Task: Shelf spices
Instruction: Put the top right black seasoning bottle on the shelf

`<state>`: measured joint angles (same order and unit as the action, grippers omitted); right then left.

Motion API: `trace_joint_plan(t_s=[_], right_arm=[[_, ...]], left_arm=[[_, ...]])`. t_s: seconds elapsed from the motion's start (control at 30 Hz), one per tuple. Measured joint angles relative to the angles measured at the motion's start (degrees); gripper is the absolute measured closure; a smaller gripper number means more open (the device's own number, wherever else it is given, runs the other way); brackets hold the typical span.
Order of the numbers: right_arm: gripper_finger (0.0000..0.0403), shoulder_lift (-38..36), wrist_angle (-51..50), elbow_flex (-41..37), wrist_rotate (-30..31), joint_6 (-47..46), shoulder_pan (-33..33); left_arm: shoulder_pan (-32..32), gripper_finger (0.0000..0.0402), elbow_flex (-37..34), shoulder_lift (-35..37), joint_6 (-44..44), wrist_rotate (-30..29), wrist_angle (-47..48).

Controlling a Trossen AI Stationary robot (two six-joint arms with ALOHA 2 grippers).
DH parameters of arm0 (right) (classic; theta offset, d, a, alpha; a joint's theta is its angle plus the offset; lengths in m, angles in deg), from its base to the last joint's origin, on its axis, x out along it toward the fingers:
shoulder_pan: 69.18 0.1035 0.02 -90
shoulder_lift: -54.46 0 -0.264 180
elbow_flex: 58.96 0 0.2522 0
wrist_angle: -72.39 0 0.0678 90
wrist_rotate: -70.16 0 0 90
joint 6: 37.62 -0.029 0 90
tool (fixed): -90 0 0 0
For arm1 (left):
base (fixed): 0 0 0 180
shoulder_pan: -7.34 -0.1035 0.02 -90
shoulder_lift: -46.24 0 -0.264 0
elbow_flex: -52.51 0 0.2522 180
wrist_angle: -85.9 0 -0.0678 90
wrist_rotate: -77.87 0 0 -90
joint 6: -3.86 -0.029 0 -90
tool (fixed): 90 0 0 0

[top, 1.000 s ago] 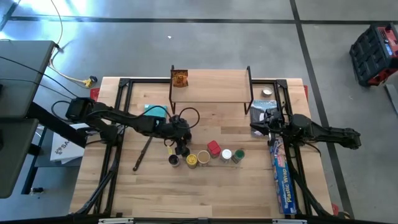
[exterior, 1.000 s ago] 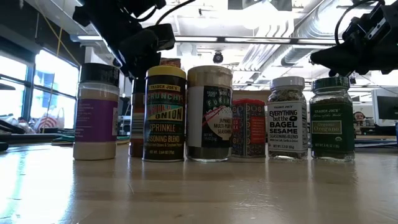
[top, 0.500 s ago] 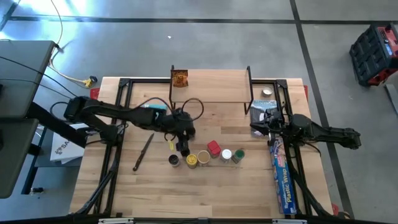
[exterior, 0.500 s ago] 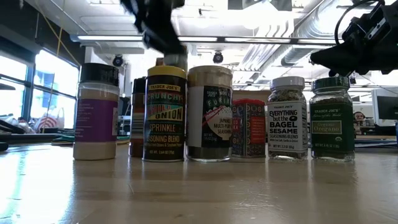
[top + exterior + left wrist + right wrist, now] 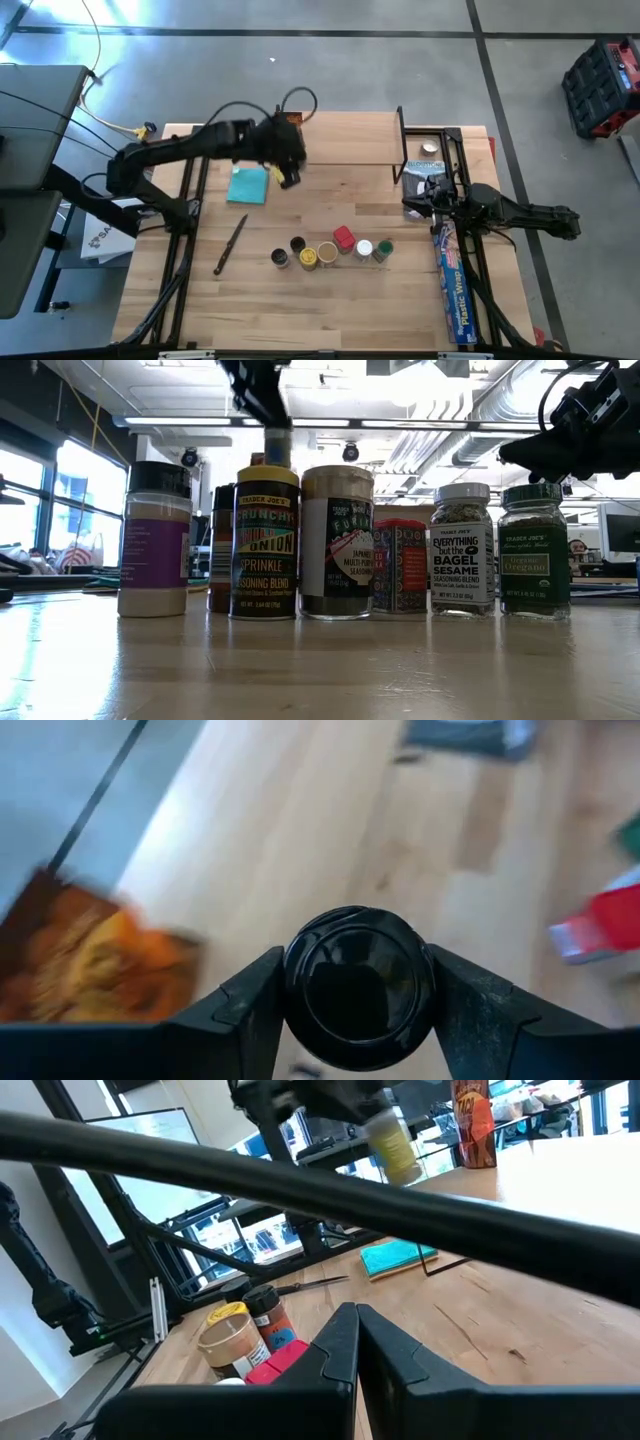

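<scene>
L gripper [image 5: 287,172] clamps dark-lidded jar [image 5: 358,982] by shelf [image 5: 350,138] near packet [image 5: 289,124]; set upright, clear of packet. R gripper [image 5: 352,1342] closed, empty, right of shelf.

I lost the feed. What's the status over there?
Left gripper shut on dark-capped spice jar, near shelf. Right gripper shut, idle by plastic wrap box. Orange packet already shelved.
</scene>
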<state>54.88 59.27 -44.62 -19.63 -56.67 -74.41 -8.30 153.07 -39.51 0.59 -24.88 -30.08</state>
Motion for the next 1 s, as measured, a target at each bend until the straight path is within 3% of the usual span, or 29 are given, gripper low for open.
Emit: trace_joint_plan(t_s=[0.33,1.0], right_arm=[[0.0403,0.0,0.0,0.0,0.0,-0.1,0.0],[0.0403,0.0,0.0,0.0,0.0,-0.2,0.0]], left_arm=[[-9.3,0.0205,0.0,0.3,-0.4,2.9,2.2],[-10.0,0.0178,0.0,0.3,0.0,3.2,2.7]])
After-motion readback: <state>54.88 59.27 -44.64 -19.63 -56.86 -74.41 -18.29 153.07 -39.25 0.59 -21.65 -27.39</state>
